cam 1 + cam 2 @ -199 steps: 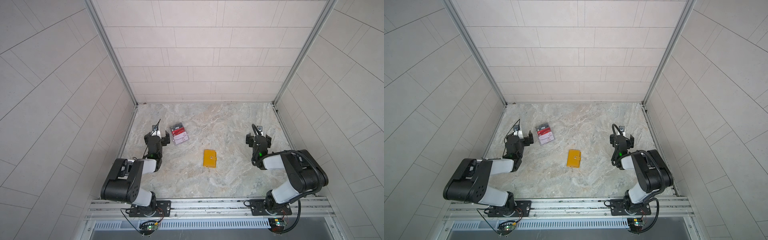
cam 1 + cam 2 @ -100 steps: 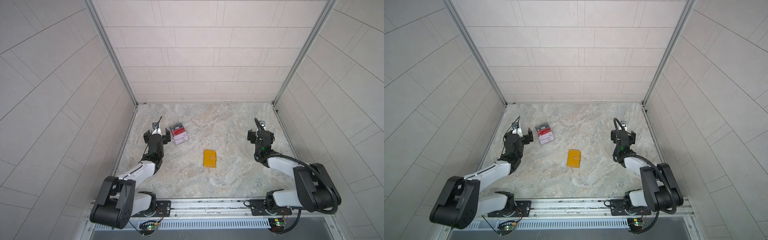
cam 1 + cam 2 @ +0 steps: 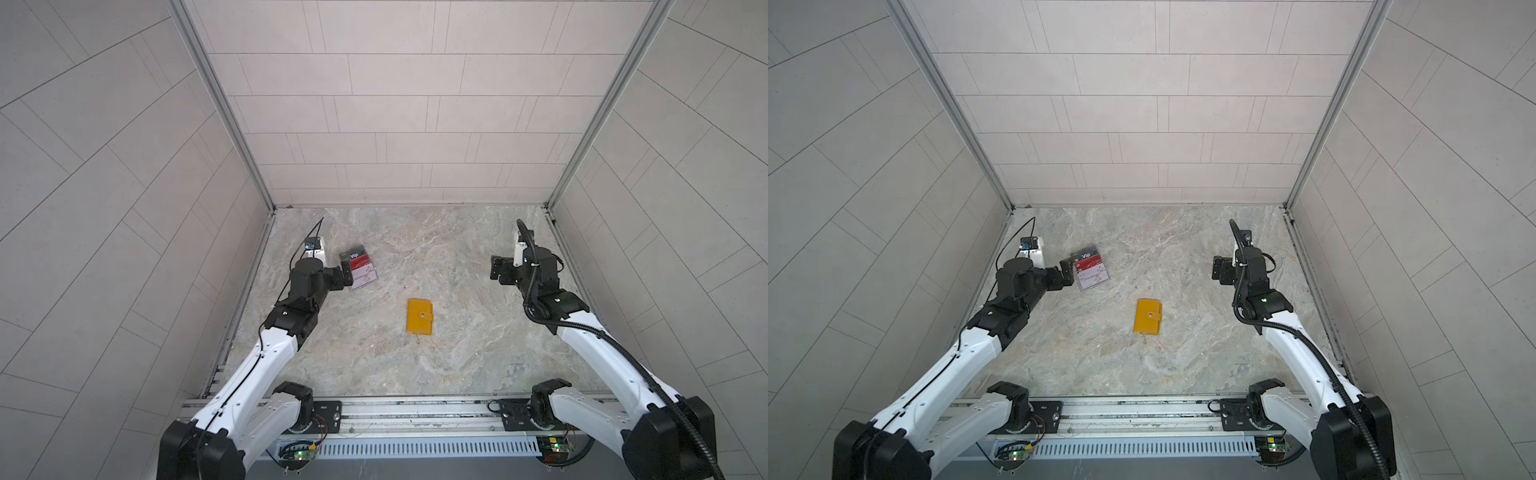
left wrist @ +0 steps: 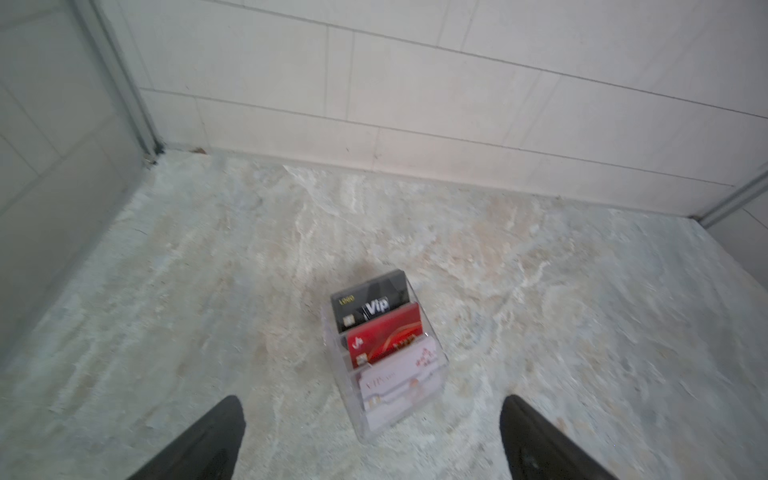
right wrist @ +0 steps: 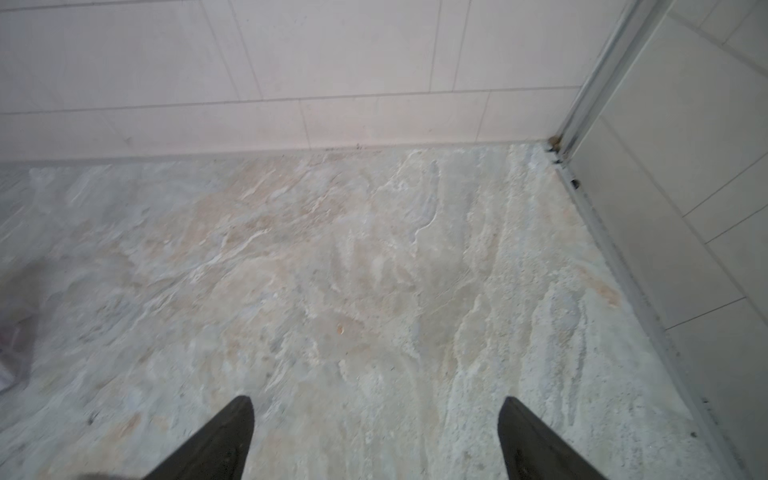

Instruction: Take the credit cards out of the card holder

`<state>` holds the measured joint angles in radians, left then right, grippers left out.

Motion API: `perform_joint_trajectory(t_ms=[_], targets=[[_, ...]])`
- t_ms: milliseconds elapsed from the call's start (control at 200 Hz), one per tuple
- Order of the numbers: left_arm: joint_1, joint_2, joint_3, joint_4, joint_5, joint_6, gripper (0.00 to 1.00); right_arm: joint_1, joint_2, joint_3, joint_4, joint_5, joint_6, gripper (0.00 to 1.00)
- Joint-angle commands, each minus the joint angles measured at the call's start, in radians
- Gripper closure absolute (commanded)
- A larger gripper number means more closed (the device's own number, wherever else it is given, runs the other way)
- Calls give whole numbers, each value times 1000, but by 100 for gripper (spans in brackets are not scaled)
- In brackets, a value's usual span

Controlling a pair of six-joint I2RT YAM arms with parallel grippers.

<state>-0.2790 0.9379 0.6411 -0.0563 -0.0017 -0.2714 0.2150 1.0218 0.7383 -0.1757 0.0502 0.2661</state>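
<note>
The yellow leather-look card holder, mid-frame, looks light, soft, maybe slippery, so pinch its strap tab; the left end effector and right end effector are spread, empty.

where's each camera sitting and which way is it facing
Top views: high over the front rail, looking down on the marble table and yellow card holder; both arms show.
Left wrist: behind the left hand, facing the clear acrylic box and back wall; its fingertips show.
Right wrist: behind the right hand, facing marble and the far right corner; its fingertips show.
Shared: top views and left wrist both hold the acrylic box.
</note>
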Motion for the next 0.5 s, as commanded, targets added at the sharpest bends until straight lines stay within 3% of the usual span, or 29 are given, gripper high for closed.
perform_joint_trajectory(t_ms=[0, 195, 496], targets=[[-21, -25, 14, -154, 222, -61, 0, 38, -23, 2, -175, -143, 60, 7], [-47, -35, -77, -68, 416, -137, 4, 114, -29, -31, -203, -255, 97, 11], [-118, 132, -125, 75, 478, -205, 17, 235, 97, -77, -66, -320, 209, 28]])
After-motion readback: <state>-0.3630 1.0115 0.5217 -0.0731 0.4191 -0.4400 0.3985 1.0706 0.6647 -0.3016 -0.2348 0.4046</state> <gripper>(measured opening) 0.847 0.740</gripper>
